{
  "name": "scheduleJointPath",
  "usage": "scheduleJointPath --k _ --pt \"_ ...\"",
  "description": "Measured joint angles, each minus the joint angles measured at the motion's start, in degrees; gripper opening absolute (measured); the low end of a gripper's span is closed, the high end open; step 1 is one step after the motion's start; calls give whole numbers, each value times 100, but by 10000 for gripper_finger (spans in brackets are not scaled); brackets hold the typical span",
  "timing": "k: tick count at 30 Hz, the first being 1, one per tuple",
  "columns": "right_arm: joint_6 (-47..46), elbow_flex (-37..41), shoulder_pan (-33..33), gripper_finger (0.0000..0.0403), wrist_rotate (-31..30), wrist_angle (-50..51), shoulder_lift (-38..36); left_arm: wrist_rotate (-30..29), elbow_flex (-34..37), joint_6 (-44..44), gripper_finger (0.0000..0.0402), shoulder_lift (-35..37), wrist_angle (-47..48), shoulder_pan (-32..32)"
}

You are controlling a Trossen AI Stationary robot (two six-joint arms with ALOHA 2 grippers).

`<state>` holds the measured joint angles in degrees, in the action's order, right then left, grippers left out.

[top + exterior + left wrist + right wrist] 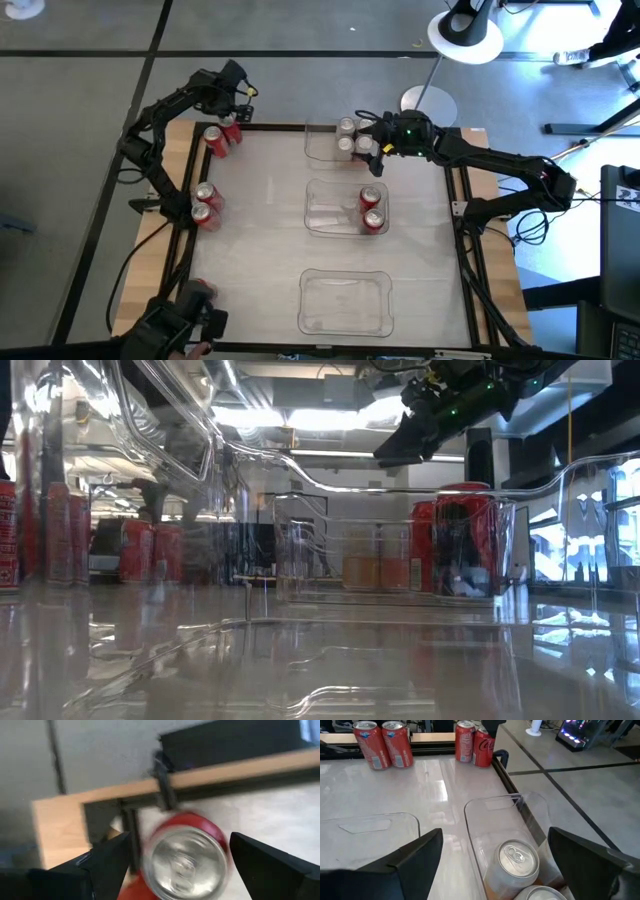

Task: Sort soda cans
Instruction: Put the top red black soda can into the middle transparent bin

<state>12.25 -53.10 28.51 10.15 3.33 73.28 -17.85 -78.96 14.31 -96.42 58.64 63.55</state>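
Hovering our left tool (175,865), fingers apart, over a red can (186,857) at the tabletop's far-left corner, we risk toppling it; right tool (492,857), spread, hangs above silver cans (518,860) in the far tray (475,815).

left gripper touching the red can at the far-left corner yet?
Apart. The left wrist view shows the left gripper open, each dark finger with a visible gap to the red can standing between them.
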Motion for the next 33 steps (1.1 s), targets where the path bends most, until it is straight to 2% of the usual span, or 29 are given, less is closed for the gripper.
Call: scheduleJointPath --k 5,10,15,20,27,33 --pt "-42 0 0 360 0 2 0 165 11 -179 324 0 60 -2" --pt "-44 0 0 360 0 2 0 210 164 -750 324 4 91 0" --pt "-44 0 0 360 0 2 0 494 328 -1173 324 22 -18 11" --pt "-44 0 0 360 -2 0 0 545 352 -1303 322 22 -75 4" --pt "-42 0 -2 360 0 0 0 625 352 -1417 277 22 -79 5" --pt "-42 0 -2 360 0 74 0 732 363 -1467 276 44 -241 -8"
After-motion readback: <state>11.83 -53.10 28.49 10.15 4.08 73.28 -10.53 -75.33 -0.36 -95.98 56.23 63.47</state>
